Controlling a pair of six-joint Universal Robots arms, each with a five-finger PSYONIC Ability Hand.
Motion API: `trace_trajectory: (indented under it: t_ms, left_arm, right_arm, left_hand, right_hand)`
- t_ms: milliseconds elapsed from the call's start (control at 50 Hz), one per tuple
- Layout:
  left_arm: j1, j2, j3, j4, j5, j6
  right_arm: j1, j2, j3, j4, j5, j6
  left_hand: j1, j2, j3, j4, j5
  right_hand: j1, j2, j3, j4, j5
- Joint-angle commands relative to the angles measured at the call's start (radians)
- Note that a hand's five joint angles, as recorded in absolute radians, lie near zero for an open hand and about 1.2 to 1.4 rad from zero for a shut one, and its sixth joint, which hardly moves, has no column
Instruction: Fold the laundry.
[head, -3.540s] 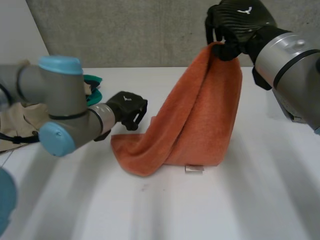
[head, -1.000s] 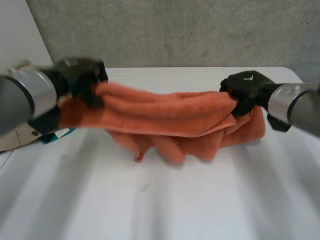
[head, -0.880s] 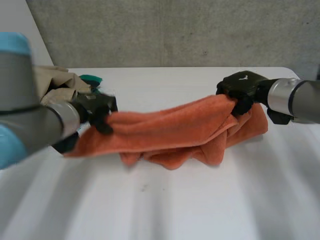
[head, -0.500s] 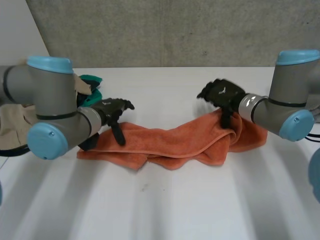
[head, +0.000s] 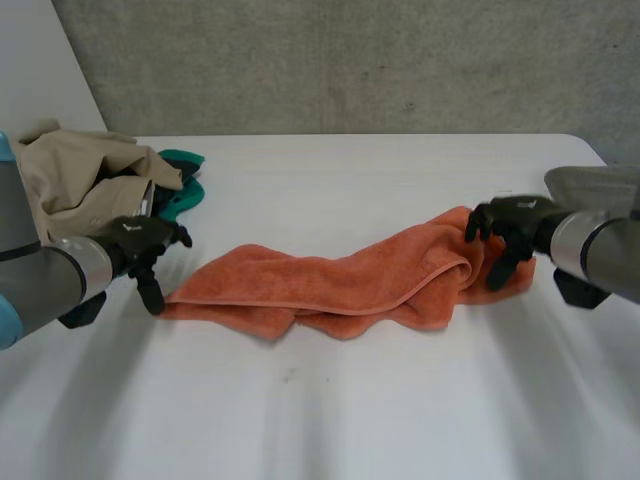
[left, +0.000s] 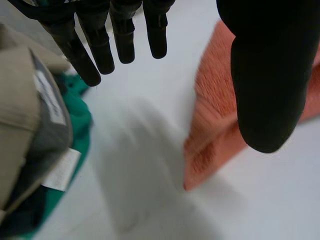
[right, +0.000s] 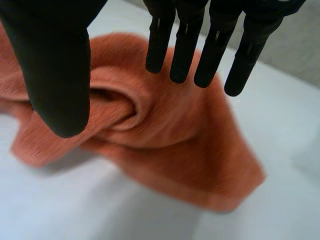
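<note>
Left hand (head: 137, 238): its fingers (left: 102, 50) are straight and spread, the thumb (left: 265, 75) stands well apart from them, and nothing lies between. The fingertips point down just beside the orange terry towel (head: 330, 285) at its left end, which the left wrist view shows as a free corner flat on the table.

Right hand (head: 512, 218): its fingers (right: 185, 50) are likewise straight and apart from the thumb (right: 55, 65), and they grip nothing. They hang over the towel's right end, where the cloth is rolled into a loose loop.

The towel itself lies on the white table (head: 330, 410), stretched between the two hands in a long, rumpled strip. Its near edge is doubled under in places and its right end is bunched.

Progress, as judged: the towel is drawn out lengthwise but not spread flat, and no clean fold is visible. It needs smoothing and squaring, then folding. Beyond the towel's left end, a crumpled beige garment (head: 75, 175) and a teal cloth (head: 185, 192) sit heaped together, unfolded; they remain to be done.

Surface and room: the table is plain, with a grey item at its right edge, just beyond the towel's right end. Behind the towel, past the table's far edge, stands a grey concrete wall (head: 330, 60).
</note>
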Motion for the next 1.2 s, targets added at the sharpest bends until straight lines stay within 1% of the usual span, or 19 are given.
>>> trace_trajectory:
  t_ms: [20, 40, 80, 120, 160, 200, 260, 460, 540, 560, 620, 720, 820, 880, 900, 940, 1020, 1100, 1200]
  left_arm:
    - [-0.006, -0.135, 0.093, -0.024, 0.025, 0.007]
    - [-0.014, -0.162, 0.115, -0.024, 0.016, 0.010]
    - [-0.022, -0.187, 0.135, -0.027, 0.006, 0.008]
    - [-0.035, -0.216, 0.162, -0.037, -0.009, 0.010]
    - [-0.049, -0.239, 0.185, -0.040, -0.026, 0.010]
    - [-0.057, -0.248, 0.207, -0.038, -0.035, 0.005]
    - [-0.065, -0.250, 0.230, -0.024, -0.047, -0.001]
    - [-0.081, -0.235, 0.258, -0.021, -0.089, -0.013]
    - [-0.083, -0.238, 0.262, -0.020, -0.103, -0.005]
    - [-0.085, -0.241, 0.271, -0.018, -0.110, 0.002]
    - [-0.081, -0.253, 0.310, -0.015, -0.124, 0.028]
    - [-0.083, -0.278, 0.435, 0.005, -0.132, 0.074]
    - [-0.097, -0.279, 0.696, 0.104, -0.110, 0.062]
    - [-0.109, -0.268, 0.806, 0.181, -0.110, 0.035]
    - [-0.114, -0.252, 0.865, 0.248, -0.112, 0.010]
    - [-0.117, -0.227, 0.909, 0.345, -0.118, -0.027]
    - [-0.121, -0.189, 0.897, 0.466, -0.159, -0.077]
    - [-0.115, -0.172, 0.818, 0.479, -0.201, -0.084]
    - [-0.095, -0.167, 0.672, 0.468, -0.202, -0.084]
  right_arm:
    - [0.013, 0.075, 0.036, -0.158, -0.026, 0.041]
    - [0.014, 0.088, 0.035, -0.198, -0.018, 0.058]
    - [0.016, 0.100, 0.030, -0.227, -0.009, 0.076]
    - [0.025, 0.118, 0.026, -0.266, 0.005, 0.098]
    - [0.036, 0.132, 0.022, -0.298, 0.017, 0.102]
    - [0.043, 0.154, 0.012, -0.330, 0.022, 0.102]
    - [0.055, 0.186, -0.010, -0.373, 0.025, 0.098]
    - [0.075, 0.287, -0.123, -0.381, 0.039, 0.113]
    - [0.082, 0.330, -0.197, -0.347, 0.040, 0.156]
    - [0.082, 0.350, -0.233, -0.329, 0.042, 0.168]
    - [0.077, 0.393, -0.313, -0.294, 0.056, 0.174]
    - [0.077, 0.482, -0.480, -0.246, 0.082, 0.173]
    - [0.082, 0.528, -0.751, -0.247, 0.114, 0.124]
    - [0.079, 0.522, -0.861, -0.329, 0.116, 0.081]
    - [0.077, 0.514, -0.891, -0.376, 0.114, 0.067]
    - [0.063, 0.464, -0.950, -0.541, 0.105, 0.067]
    - [0.034, 0.369, -0.907, -0.683, 0.048, 0.136]
    - [0.010, 0.301, -0.805, -0.651, -0.030, 0.188]
    - [-0.023, 0.255, -0.647, -0.570, -0.104, 0.184]
  left_hand:
    - [0.090, 0.096, 0.096, 0.088, 0.091]
    - [0.111, 0.116, 0.116, 0.109, 0.112]
    - [0.149, 0.154, 0.154, 0.147, 0.150]
    - [0.286, 0.292, 0.292, 0.284, 0.288]
    - [0.506, 0.512, 0.512, 0.504, 0.508]
    - [0.820, 0.826, 0.826, 0.818, 0.821]
    - [1.070, 1.076, 1.076, 1.068, 1.071]
    - [1.082, 1.088, 1.088, 1.080, 1.084]
    - [1.082, 1.088, 1.088, 1.080, 1.084]
    - [1.082, 1.088, 1.088, 1.080, 1.084]
    - [1.082, 1.088, 1.088, 1.080, 1.084]
    - [1.082, 1.088, 1.088, 1.080, 1.084]
    - [1.082, 1.088, 1.088, 1.080, 1.084]
    - [1.082, 1.088, 1.088, 1.080, 1.084]
    - [1.082, 1.088, 1.088, 1.080, 1.084]
    - [1.082, 1.088, 1.088, 1.080, 1.084]
    - [1.082, 1.088, 1.088, 1.080, 1.084]
    - [1.082, 1.088, 1.088, 1.080, 1.084]
    - [1.082, 1.088, 1.088, 1.080, 1.084]
  right_hand:
    - [-0.045, -0.045, -0.045, -0.043, -0.048]
    - [-0.115, -0.115, -0.115, -0.113, -0.118]
    - [-0.119, -0.119, -0.119, -0.117, -0.122]
    - [-0.113, -0.113, -0.113, -0.111, -0.116]
    - [-0.098, -0.098, -0.098, -0.096, -0.101]
    - [-0.031, -0.031, -0.031, -0.029, -0.034]
    - [0.005, 0.004, 0.004, 0.007, 0.001]
    - [0.090, 0.089, 0.089, 0.092, 0.086]
    - [0.330, 0.330, 0.330, 0.332, 0.327]
    - [0.528, 0.528, 0.528, 0.530, 0.525]
    - [0.818, 0.817, 0.817, 0.819, 0.814]
    - [0.818, 0.818, 0.818, 0.820, 0.815]
    - [0.818, 0.818, 0.818, 0.820, 0.815]
    - [0.818, 0.818, 0.818, 0.820, 0.815]
    - [0.818, 0.818, 0.818, 0.820, 0.815]
    - [0.818, 0.818, 0.818, 0.820, 0.815]
    - [0.818, 0.818, 0.818, 0.820, 0.815]
    - [0.818, 0.818, 0.818, 0.820, 0.815]
    - [0.818, 0.818, 0.818, 0.820, 0.815]
